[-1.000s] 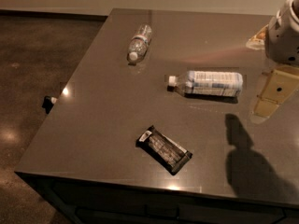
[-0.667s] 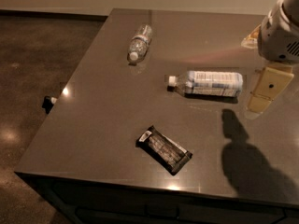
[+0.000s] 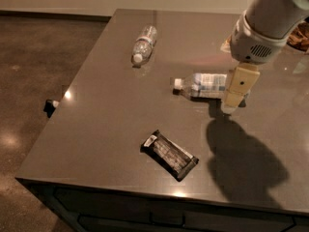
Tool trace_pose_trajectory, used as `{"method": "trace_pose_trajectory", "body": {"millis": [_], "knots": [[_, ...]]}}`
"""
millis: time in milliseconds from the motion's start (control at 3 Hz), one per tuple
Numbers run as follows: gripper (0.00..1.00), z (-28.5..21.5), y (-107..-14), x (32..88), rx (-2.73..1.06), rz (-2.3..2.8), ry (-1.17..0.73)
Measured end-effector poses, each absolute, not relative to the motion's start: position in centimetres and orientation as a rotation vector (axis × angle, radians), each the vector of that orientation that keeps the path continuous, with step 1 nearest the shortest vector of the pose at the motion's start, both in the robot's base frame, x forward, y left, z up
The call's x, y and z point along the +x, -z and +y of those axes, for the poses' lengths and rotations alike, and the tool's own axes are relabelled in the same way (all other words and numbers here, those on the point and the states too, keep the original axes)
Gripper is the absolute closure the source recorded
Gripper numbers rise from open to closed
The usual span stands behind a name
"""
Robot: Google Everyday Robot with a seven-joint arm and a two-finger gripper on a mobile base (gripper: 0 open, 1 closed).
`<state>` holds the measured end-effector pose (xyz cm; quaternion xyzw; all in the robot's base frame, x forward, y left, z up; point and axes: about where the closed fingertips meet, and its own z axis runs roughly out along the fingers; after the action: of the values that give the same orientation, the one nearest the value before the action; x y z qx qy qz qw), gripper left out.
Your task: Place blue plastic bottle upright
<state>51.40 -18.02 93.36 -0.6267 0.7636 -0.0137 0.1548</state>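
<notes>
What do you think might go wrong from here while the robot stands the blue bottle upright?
The blue plastic bottle lies on its side, so a nudge from the gripper, poised over its base end, may roll it across the table. Gripped that far from the cap, it might also swing or slip when lifted.
</notes>
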Motion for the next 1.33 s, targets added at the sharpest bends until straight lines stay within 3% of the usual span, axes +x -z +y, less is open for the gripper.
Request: {"method": "trace_pose_trajectory", "body": {"millis": [1333], "knots": [[0.0,-14.3,-86.8,58.5,-1.922,2.18,0.027]]}}
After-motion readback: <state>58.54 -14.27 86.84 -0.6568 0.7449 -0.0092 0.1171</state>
